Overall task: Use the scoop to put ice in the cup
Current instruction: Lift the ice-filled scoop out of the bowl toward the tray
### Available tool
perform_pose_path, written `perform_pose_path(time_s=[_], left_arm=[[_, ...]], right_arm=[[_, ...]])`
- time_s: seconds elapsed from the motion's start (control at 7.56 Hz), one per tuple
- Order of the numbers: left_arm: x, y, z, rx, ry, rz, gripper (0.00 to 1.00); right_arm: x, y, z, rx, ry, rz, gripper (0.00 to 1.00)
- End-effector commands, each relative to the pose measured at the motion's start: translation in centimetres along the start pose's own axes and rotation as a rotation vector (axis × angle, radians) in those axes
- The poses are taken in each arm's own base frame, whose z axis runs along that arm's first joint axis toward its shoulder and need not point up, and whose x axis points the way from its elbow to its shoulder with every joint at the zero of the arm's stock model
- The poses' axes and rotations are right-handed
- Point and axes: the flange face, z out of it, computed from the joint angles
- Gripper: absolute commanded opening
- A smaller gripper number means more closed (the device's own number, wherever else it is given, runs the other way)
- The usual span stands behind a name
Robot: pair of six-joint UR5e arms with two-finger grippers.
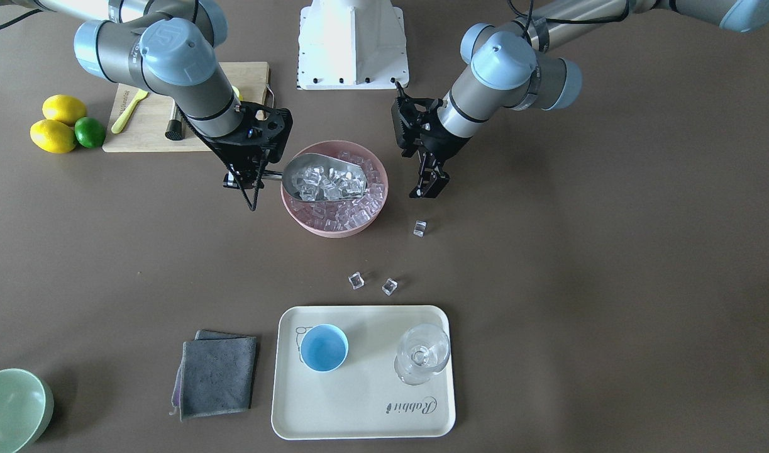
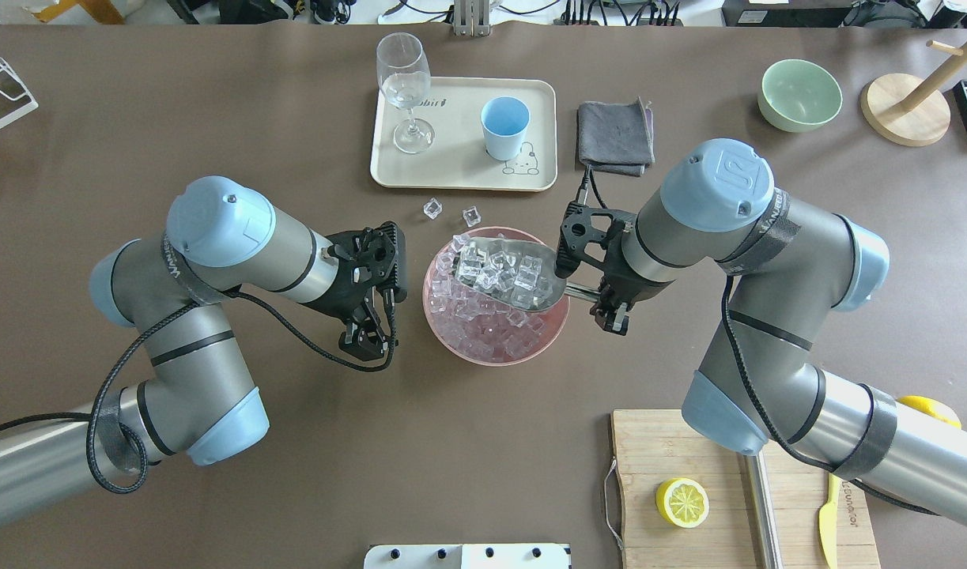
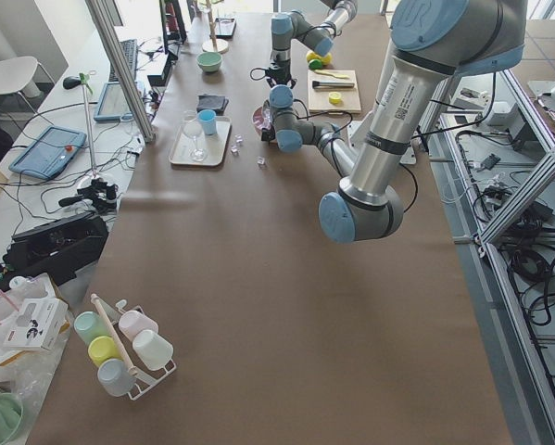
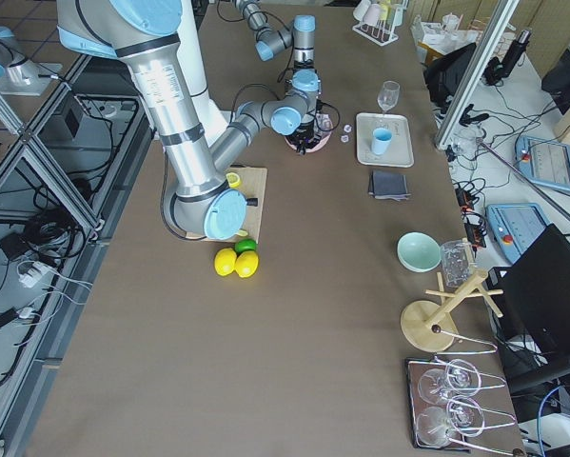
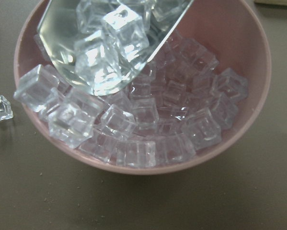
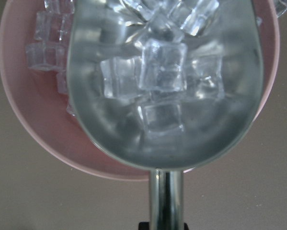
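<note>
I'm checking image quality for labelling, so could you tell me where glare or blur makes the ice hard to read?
Left wrist view: white glare blows out the ice in the scoop. Right wrist view: the scoop's handle at the bottom edge is soft, out of focus. Side views: the pink bowl is too small to show single cubes.

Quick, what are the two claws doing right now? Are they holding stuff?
Left claw: holding nothing, beside the pink bowl; open or shut cannot be told.
Right claw: shut on the scoop handle; the scoop holds ice over the bowl.
</note>
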Motion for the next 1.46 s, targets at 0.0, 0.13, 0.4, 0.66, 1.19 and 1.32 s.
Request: perform_pose_path(time_s=[0.0,0.13,0.4,0.66,1.19,1.32], left_arm=[[-0.1,0.1,-0.1,0.0,-0.007,-0.008,0.98],[-0.2,0.2,-0.1,0.001,-0.01,-0.009,0.98],[-0.1,0.2,0.0,0.005,-0.012,-0.006,0.98],[0.1,0.4,0.1,0.009,-0.014,-0.004,0.98],[1.0,0.4,0.6,0.041,-0.001,-0.093,0.98],[1.3,1.6,0.7,0.067,-0.022,-0.081,0.98]], right_arm=[[0.8,0.6,-0.8,0.072,0.019,-0.001,0.0],[1.1,0.7,-1.3,0.098,0.028,0.012,0.0],[2.6,1.4,-2.7,0.131,0.035,0.115,0.0],[3.4,1.7,-3.8,0.155,0.039,0.295,0.0],[6.2,3.0,-5.3,0.123,0.06,0.716,0.0],[6.6,3.2,-5.4,0.099,0.071,0.792,0.0]])
